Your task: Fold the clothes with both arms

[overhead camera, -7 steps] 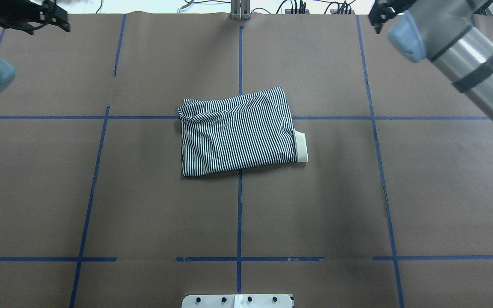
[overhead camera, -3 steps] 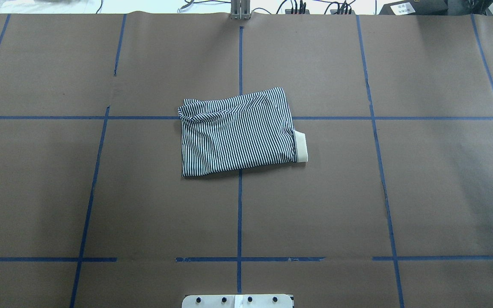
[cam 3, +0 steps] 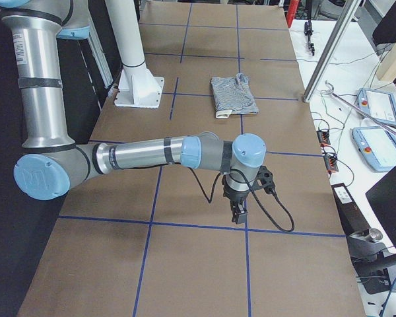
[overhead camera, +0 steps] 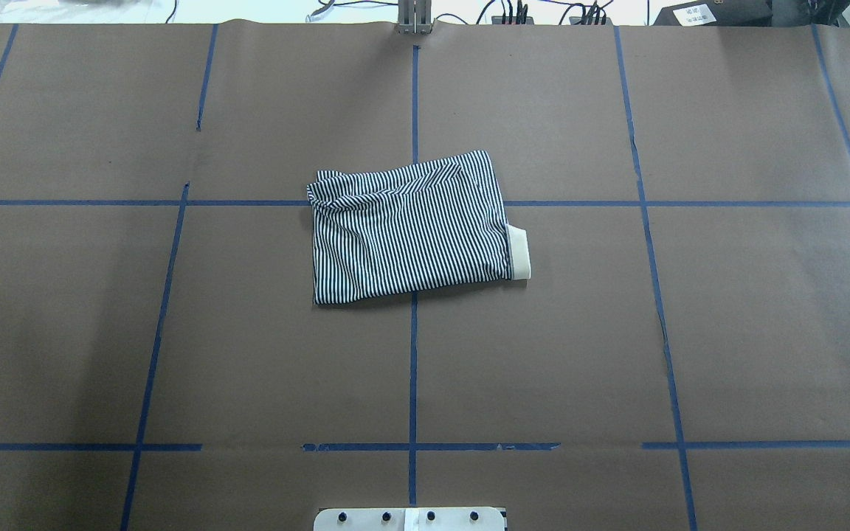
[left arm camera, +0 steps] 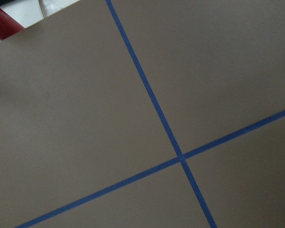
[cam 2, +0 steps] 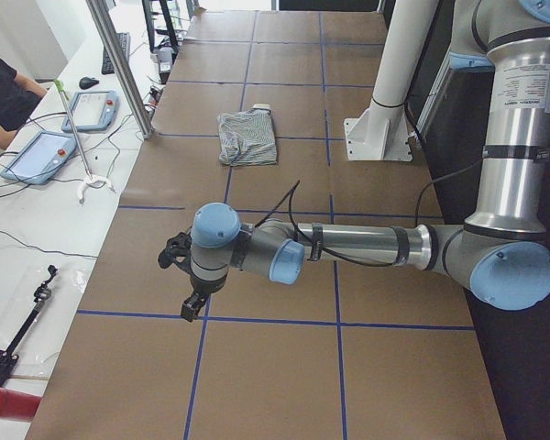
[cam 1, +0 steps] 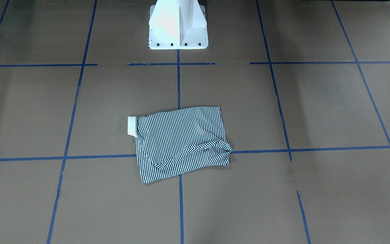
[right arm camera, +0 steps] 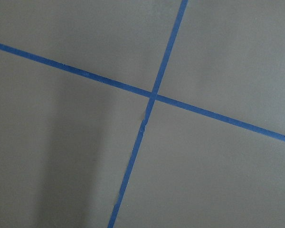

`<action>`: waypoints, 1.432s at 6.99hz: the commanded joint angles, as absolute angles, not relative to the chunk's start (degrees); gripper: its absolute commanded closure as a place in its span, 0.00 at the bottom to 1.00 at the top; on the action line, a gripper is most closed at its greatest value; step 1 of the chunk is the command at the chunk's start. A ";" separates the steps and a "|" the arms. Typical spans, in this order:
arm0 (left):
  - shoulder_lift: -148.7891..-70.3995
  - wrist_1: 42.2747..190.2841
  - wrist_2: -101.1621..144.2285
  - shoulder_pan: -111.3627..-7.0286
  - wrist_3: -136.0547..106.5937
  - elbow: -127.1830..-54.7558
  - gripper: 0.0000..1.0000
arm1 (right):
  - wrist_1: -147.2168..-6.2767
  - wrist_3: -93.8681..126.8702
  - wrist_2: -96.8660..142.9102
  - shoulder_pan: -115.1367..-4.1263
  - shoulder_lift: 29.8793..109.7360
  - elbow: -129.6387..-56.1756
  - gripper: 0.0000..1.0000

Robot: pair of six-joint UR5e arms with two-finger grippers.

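Shirt (overhead camera: 410, 228): striped, folded to a compact rectangle, mid-tabletop (overhead camera: 690, 332), across the central tape line (overhead camera: 412, 369); cream collar (overhead camera: 519, 253) sticking out at one end; nothing touching it. Change: left arm (cam 2: 367, 246) and right arm (cam 3: 145, 153), at the overhead view's far corners a second ago, are gone from it; shirt unmoved. Left claw (cam 2: 193, 302) and right claw (cam 3: 238, 214) hang over bare paper at opposite table ends, holding nothing; how far open cannot be told. Judged: folding done, arms still moving away. Writing: sticker (cam 2: 517, 87) on left arm, too small to read.
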State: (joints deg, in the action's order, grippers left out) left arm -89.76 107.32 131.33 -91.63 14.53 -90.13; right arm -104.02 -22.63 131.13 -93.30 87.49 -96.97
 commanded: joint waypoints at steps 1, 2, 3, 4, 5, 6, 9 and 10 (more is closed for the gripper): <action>-87.80 109.16 128.44 -91.67 15.03 -88.70 0.00 | -103.97 -23.12 131.48 -94.40 90.78 -98.44 0.00; -88.15 106.81 125.02 -91.67 13.20 -89.73 0.00 | -103.97 -23.12 131.83 -94.39 92.44 -97.05 0.00; -88.59 97.74 124.98 -91.50 12.05 -94.52 0.00 | -103.97 -23.20 132.97 -94.39 93.77 -96.25 0.00; -89.81 89.12 125.42 -91.23 11.43 -98.57 0.00 | -102.15 -22.86 135.33 -94.48 95.26 -95.72 0.00; -89.82 86.08 125.68 -91.23 11.43 -100.09 0.00 | -99.78 -19.72 135.79 -94.48 95.36 -94.23 0.00; -89.74 86.48 125.77 -91.23 11.60 -99.32 0.00 | -97.93 -15.16 136.66 -94.48 95.36 -94.48 0.00; -89.56 86.66 130.25 -91.14 11.51 -99.05 0.00 | -89.86 -1.38 137.63 -93.70 94.92 -94.92 0.00; -89.56 86.66 130.25 -91.14 11.51 -99.05 0.00 | -85.65 3.21 137.64 -92.21 95.01 -94.66 0.00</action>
